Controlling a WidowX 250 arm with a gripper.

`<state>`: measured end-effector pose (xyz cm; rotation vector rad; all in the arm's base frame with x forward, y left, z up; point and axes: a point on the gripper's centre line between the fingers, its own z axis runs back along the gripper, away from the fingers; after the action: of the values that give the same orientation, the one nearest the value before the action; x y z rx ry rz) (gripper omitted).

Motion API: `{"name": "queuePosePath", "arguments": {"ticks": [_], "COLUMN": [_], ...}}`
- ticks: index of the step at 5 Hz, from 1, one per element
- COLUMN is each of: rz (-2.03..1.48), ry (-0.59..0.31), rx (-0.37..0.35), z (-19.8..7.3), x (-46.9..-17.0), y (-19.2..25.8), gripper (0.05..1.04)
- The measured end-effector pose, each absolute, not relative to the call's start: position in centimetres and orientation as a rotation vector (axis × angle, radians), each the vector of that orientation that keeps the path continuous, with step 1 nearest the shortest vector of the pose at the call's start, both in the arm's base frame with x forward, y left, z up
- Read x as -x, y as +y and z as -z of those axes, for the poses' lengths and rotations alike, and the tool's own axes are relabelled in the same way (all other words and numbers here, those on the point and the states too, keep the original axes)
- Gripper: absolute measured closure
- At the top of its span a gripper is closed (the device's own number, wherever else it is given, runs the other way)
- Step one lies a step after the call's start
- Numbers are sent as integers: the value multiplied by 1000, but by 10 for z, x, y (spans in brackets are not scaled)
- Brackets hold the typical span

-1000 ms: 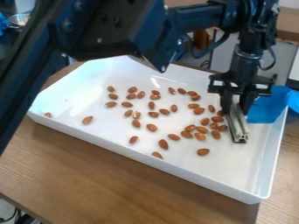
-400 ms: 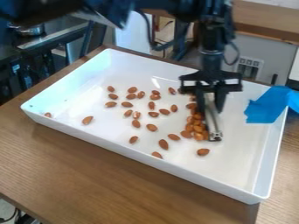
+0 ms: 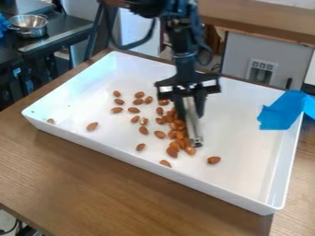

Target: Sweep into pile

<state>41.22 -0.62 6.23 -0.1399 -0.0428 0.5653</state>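
Observation:
Over the middle of the white tray (image 3: 246, 170) hangs my black gripper (image 3: 189, 105), shut on a metal bar (image 3: 193, 126) that slants down to the tray floor. Almonds (image 3: 173, 150) are bunched against the bar's left side. More almonds (image 3: 134, 110) lie scattered across the tray's left half. One almond (image 3: 213, 160) sits apart, to the right of the bar's lower end.
Blue tape (image 3: 282, 110) is stuck over the tray's right rim. The tray walls surround the almonds, and the tray stands on a wooden table (image 3: 92, 179). A metal bowl (image 3: 29, 25) stands on a counter at the upper left.
My gripper has moved left across the tray with the bar. Almonds on the right have been pushed left into a dense band along the bar, leaving one almond behind at the right.

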Motion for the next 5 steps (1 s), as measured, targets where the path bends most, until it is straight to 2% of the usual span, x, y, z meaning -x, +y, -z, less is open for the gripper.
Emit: {"name": "queuePosePath", "arguments": {"ticks": [2, 5], "rz": [-576, -633], "ry": [-92, -91], "rx": [146, 165], "z": [-58, -60], "x": [-389, -350], "y": [45, 154], "gripper": [714, 714]}}
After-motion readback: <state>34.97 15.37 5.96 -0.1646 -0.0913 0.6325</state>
